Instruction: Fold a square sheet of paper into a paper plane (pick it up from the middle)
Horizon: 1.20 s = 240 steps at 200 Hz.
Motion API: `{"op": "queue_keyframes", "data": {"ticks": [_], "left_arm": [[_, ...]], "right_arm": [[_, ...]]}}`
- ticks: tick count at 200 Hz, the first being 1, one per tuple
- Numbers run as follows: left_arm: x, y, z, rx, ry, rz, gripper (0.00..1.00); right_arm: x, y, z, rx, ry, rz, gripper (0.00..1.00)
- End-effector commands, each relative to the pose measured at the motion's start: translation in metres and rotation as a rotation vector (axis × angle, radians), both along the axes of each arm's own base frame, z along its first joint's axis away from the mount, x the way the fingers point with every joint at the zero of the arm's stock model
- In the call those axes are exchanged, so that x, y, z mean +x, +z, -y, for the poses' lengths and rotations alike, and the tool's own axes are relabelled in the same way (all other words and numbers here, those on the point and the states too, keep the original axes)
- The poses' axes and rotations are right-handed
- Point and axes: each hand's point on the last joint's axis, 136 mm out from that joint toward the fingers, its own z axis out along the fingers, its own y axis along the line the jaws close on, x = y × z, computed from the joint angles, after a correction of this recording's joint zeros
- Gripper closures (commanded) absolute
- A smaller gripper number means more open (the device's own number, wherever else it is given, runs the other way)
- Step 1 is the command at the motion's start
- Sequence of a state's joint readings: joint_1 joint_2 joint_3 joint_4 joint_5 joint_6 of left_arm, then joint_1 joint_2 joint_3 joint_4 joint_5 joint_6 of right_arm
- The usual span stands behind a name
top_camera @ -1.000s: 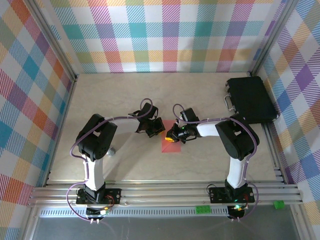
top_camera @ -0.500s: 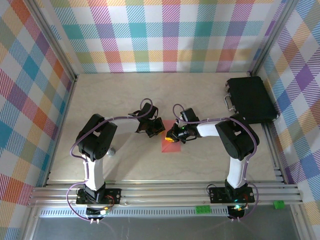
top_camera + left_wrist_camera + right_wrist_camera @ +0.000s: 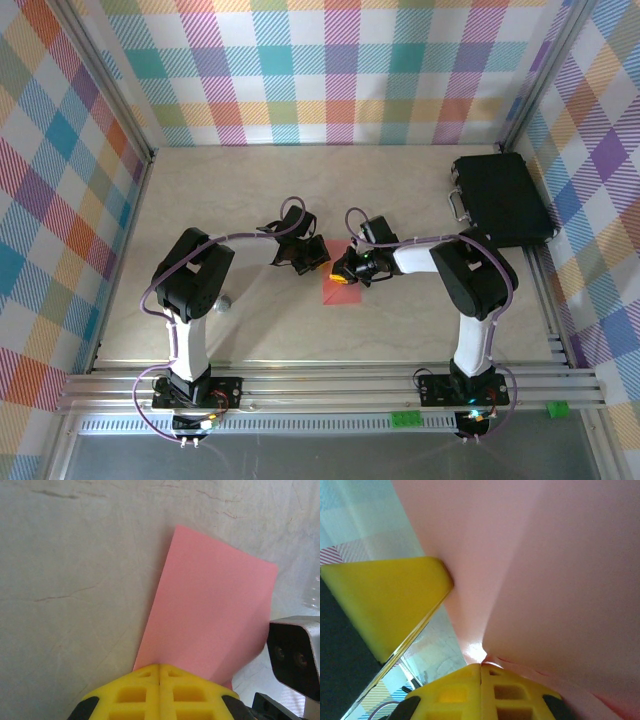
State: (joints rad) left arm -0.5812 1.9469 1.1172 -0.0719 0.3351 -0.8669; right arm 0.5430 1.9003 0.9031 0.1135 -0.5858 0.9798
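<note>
Bolted side by side, folded at the elbows and reaching inward, bringing the left hand [image 3: 322,262] and the right hand [image 3: 343,272] close together, nearly tip to tip. Angled downward at both wrists. Closed tight on both sides, yellow fingers [image 3: 135,695] pressed together with almost no gap. On the right, pinching the square sheet of paper [image 3: 210,615]; on the left, closed with tips at its edge.

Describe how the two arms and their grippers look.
The left arm and right arm have bulky black joints, white links and thin purple cables looping alongside. The left gripper and right gripper carry yellow fingers moulded with square pockets.
</note>
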Motion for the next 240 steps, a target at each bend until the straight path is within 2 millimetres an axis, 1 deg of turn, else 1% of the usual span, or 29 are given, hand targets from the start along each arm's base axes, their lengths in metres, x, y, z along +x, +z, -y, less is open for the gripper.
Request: {"op": "queue_keyframes", "data": {"ticks": [1, 27, 46, 74, 91, 108, 133, 152, 167, 187, 204, 226, 240], "left_arm": [[-0.019, -0.022, -0.014, 0.088, 0.007, -0.075, 0.96], [-0.016, -0.013, -0.015, 0.092, 0.015, -0.057, 0.96], [-0.009, 0.001, -0.02, 0.108, 0.035, -0.019, 0.96], [0.0, 0.025, -0.032, 0.135, 0.066, 0.047, 0.89], [0.002, 0.035, -0.038, 0.14, 0.082, 0.077, 0.87], [0.001, 0.04, -0.042, 0.141, 0.09, 0.094, 0.86], [-0.003, 0.042, -0.048, 0.141, 0.098, 0.106, 0.85], [-0.007, 0.044, -0.05, 0.129, 0.103, 0.125, 0.85], [-0.01, 0.046, -0.048, 0.1, 0.094, 0.138, 0.85], [-0.015, 0.047, -0.04, 0.034, 0.071, 0.147, 0.85], [-0.022, 0.044, -0.033, -0.019, 0.057, 0.138, 0.89], [-0.03, 0.04, -0.025, -0.049, 0.035, 0.138, 0.96], [-0.034, 0.039, -0.02, -0.058, 0.02, 0.137, 0.99]], "right_arm": [[-0.008, -0.03, 0.01, -0.081, -0.01, -0.042, 0.98], [-0.011, -0.033, 0.013, -0.097, -0.012, -0.053, 0.95], [-0.013, -0.033, 0.016, -0.107, -0.011, -0.055, 0.93], [-0.016, -0.032, 0.017, -0.112, -0.005, -0.057, 0.88], [-0.017, -0.032, 0.018, -0.112, -0.002, -0.062, 0.84], [-0.019, -0.033, 0.018, -0.111, -0.001, -0.066, 0.79], [-0.02, -0.034, 0.019, -0.115, 0.003, -0.069, 0.7], [-0.021, -0.035, 0.02, -0.121, 0.003, -0.073, 0.66], [-0.023, -0.037, 0.022, -0.13, 0.001, -0.077, 0.63], [-0.024, -0.04, 0.025, -0.146, -0.001, -0.079, 0.63], [-0.027, -0.043, 0.028, -0.164, -0.002, -0.083, 0.66], [-0.03, -0.049, 0.034, -0.2, -0.002, -0.088, 0.75], [-0.031, -0.052, 0.039, -0.227, -0.003, -0.089, 0.8]]}}
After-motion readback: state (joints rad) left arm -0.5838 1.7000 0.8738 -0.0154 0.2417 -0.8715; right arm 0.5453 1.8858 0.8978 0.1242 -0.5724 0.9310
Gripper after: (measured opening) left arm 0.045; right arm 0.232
